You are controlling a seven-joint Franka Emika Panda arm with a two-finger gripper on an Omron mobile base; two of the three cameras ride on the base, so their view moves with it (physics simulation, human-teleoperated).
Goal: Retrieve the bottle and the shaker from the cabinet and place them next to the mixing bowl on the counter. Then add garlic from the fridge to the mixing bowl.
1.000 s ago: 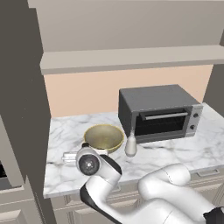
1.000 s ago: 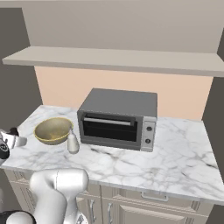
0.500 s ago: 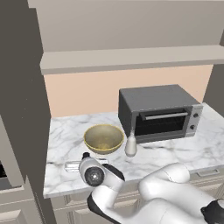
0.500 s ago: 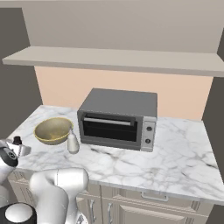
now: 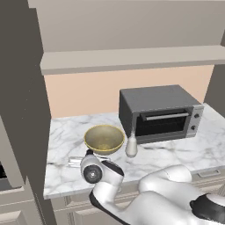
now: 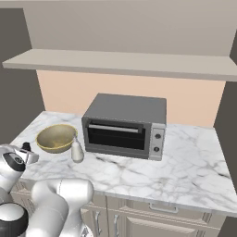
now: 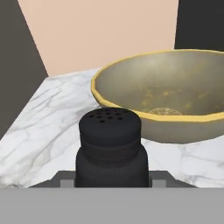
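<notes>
We see the white marble tabletop (image 5: 184,151) running under a long plain shelf (image 6: 120,62), with a grey toaster oven (image 6: 125,125) standing toward the back wall. The brass-coloured mixing bowl (image 5: 104,139) sits to the left of the oven, upright and with only a few specks inside in the hand view. The whitish pear-shaped bottle (image 5: 131,145) stands upright on the tabletop between the bowl and the oven, just beside the bowl's rim. The claw (image 7: 112,181) is at the tabletop's front left corner, in front of the bowl. We find it narrowed on the shaker (image 7: 111,146), the small black container with a perforated top, which stands upright between the fingers, close to the bowl's near wall. Whether the shaker's base touches the marble we cannot tell.
</notes>
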